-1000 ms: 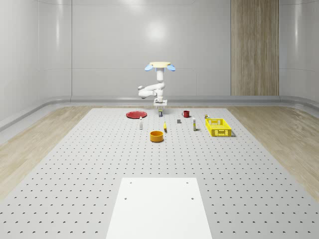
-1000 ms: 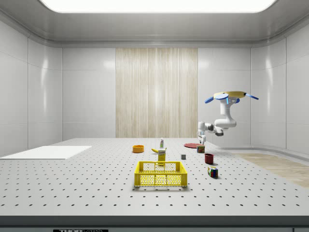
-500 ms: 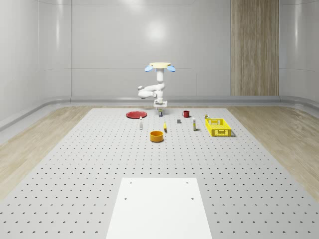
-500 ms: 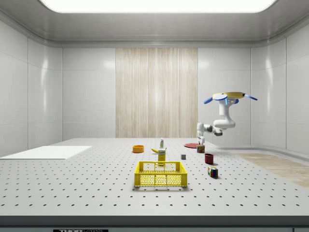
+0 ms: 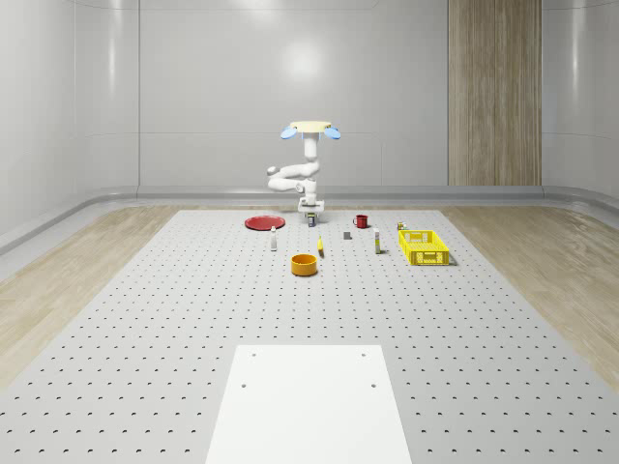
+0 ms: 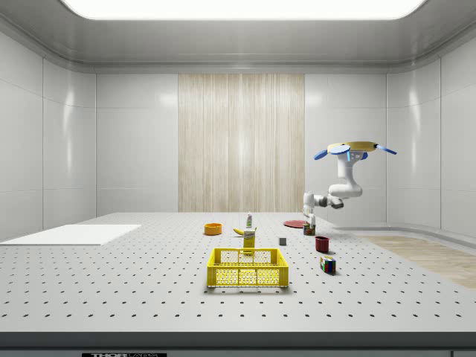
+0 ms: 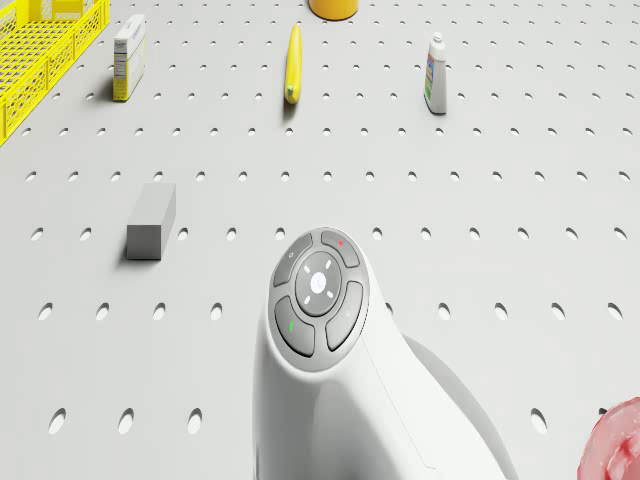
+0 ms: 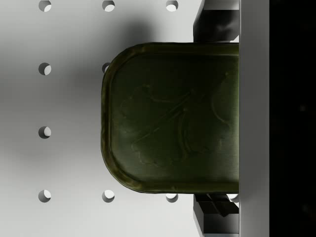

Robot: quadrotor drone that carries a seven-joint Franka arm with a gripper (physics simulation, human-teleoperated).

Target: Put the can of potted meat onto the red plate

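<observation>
Perforated grey metal decking forms the desk point(image 5: 193, 319), dotted with evenly spaced holes. Nearest lies a flat white rectangular sheet point(image 5: 309, 401), then a squat orange bowl point(image 5: 304, 264) and a yellow lattice plastic crate point(image 5: 423, 246). Farther back, the round-cornered, dark green metal can of potted meat point(image 8: 173, 118) stands on the desk, with the white hand point(image 5: 310, 215) down around it; whether it is clenched cannot be told. To the left lies the flat glossy red plate point(image 5: 263, 223), apart from the can. Above hovers the drone point(image 5: 309, 129).
</observation>
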